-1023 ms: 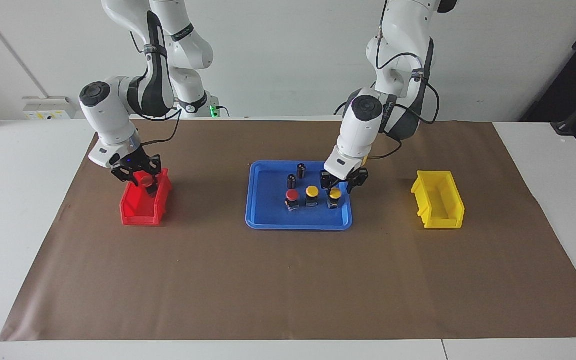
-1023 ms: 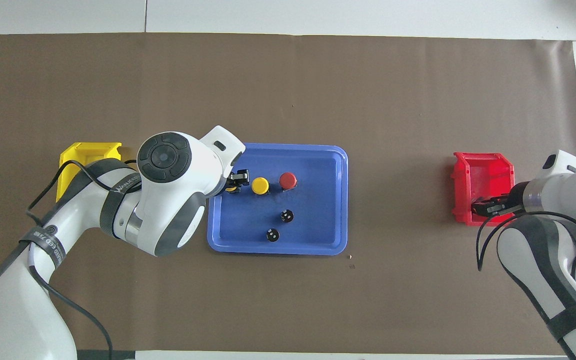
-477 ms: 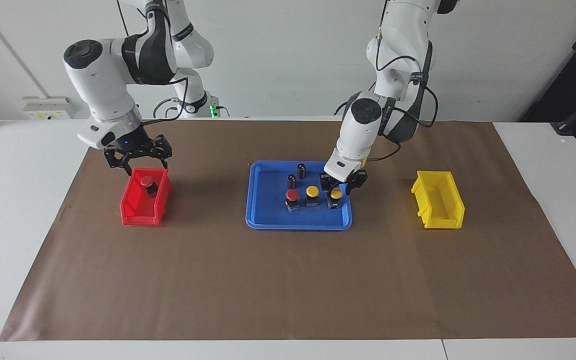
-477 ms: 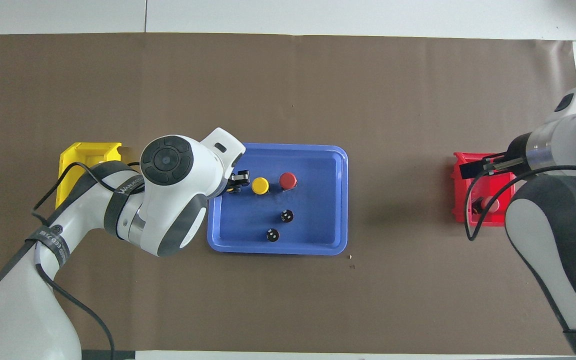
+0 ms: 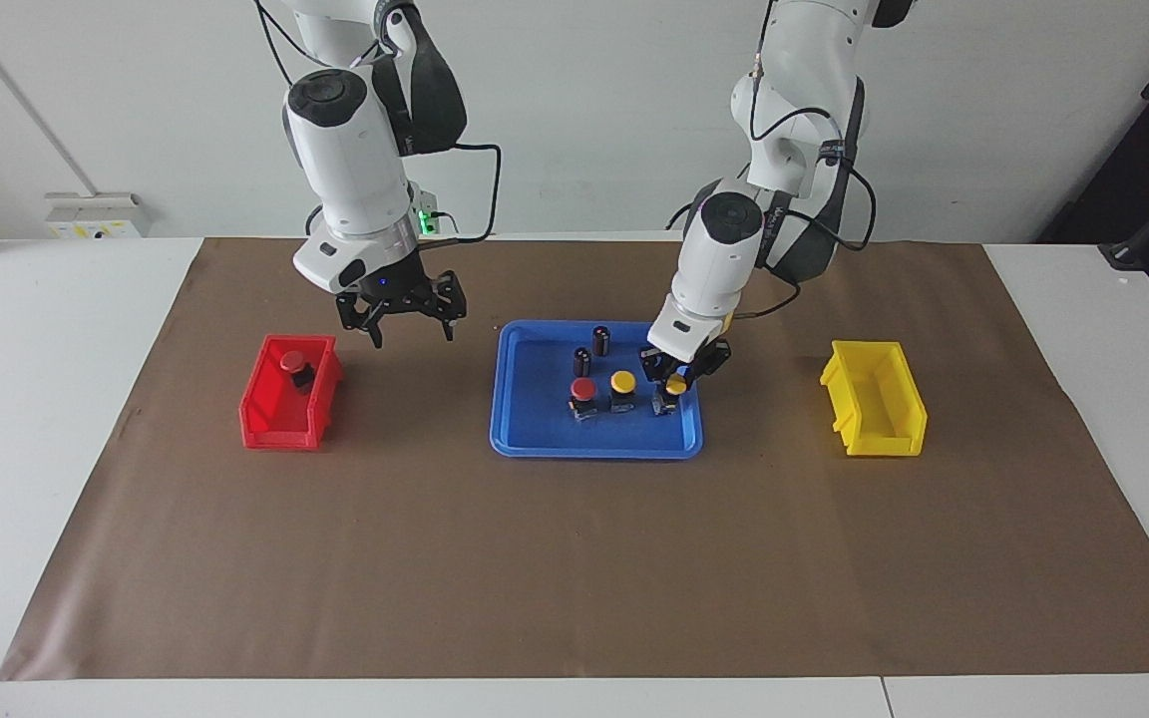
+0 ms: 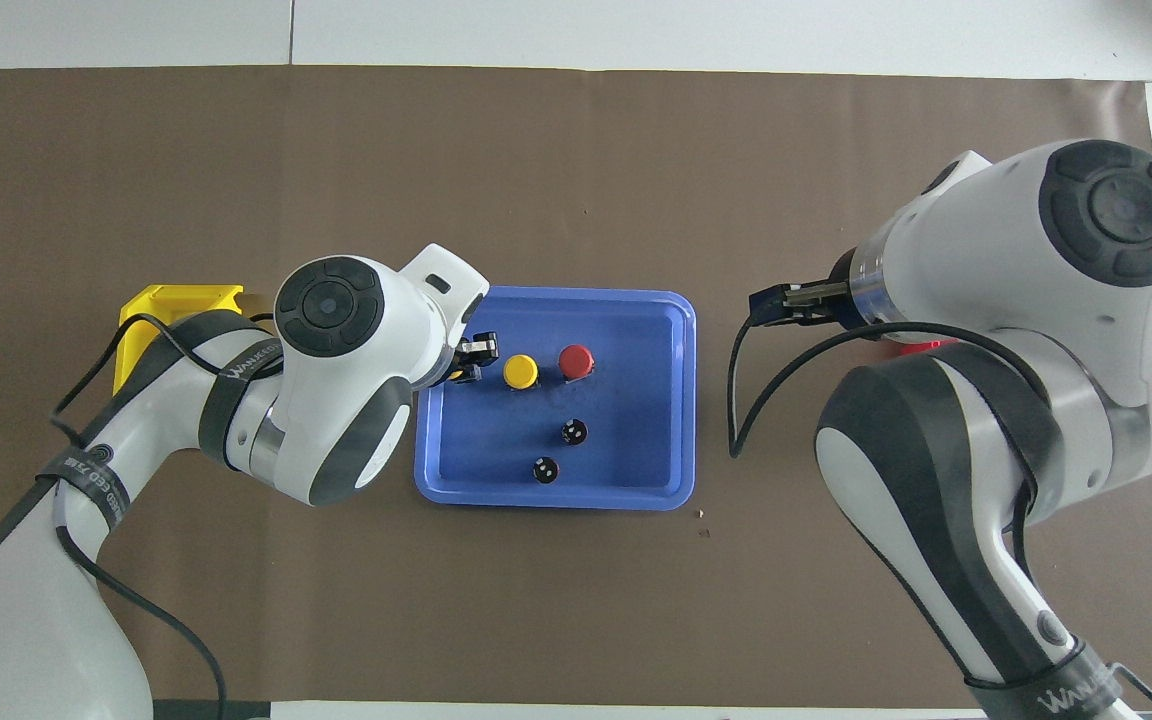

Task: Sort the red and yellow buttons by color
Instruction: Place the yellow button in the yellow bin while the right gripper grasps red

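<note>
Since a moment ago, the right gripper (image 5: 403, 317) has risen from the red plastic bin (image 5: 265, 431) and swung over the brown paper mat (image 5: 574, 558) between that bin and the blue plastic tray (image 5: 535, 439); its fingers are spread wide and hold nothing. The tray holds one red-capped button (image 5: 582, 391), a yellow-capped button (image 5: 622, 383) beside it, a second yellow button (image 5: 674, 385) and two small dark cylinders (image 5: 591, 349). The left gripper (image 5: 676, 375) is clamped on that second yellow button. The yellow plastic bin (image 5: 896, 439) sits toward the left arm's end. The red bin holds another red button (image 5: 292, 363), seen only in the facing view; from overhead, the right arm covers it.
</note>
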